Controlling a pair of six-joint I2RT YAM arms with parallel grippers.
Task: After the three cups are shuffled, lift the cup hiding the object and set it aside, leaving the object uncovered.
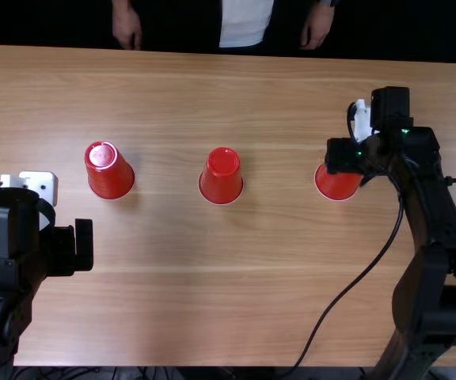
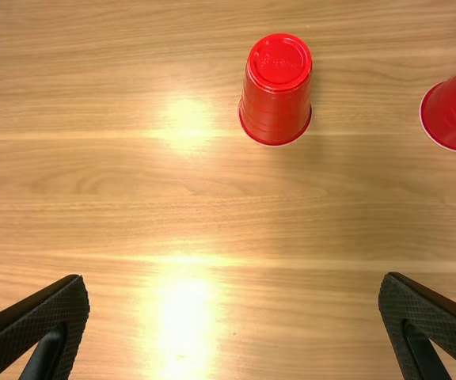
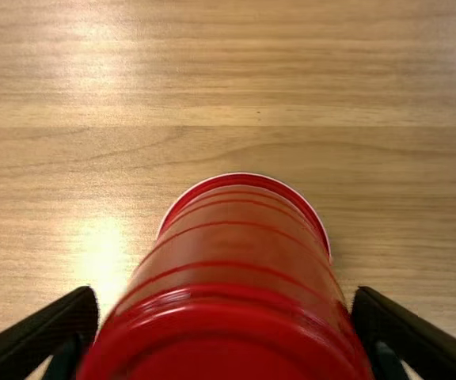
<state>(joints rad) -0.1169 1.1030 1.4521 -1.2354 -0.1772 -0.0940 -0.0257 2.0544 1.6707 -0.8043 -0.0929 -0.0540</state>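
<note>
Three red cups stand upside down in a row on the wooden table: the left cup point(image 1: 109, 170) point(image 2: 276, 89), the middle cup point(image 1: 221, 176) point(image 2: 454, 111) and the right cup point(image 1: 337, 184) point(image 3: 240, 261). My right gripper point(image 1: 345, 161) point(image 3: 226, 305) is down over the right cup, open, with one finger on each side of it. The cup still rests with its rim on the wood. My left gripper point(image 1: 76, 247) point(image 2: 232, 289) stands open near the front left, short of the left cup, with nothing between its fingers. No object shows under any cup.
A black cable point(image 1: 355, 285) hangs from the right arm over the table's front right. Bare wood point(image 1: 212, 269) lies in front of the cups and between them. The table's far edge point(image 1: 228, 51) runs behind the row.
</note>
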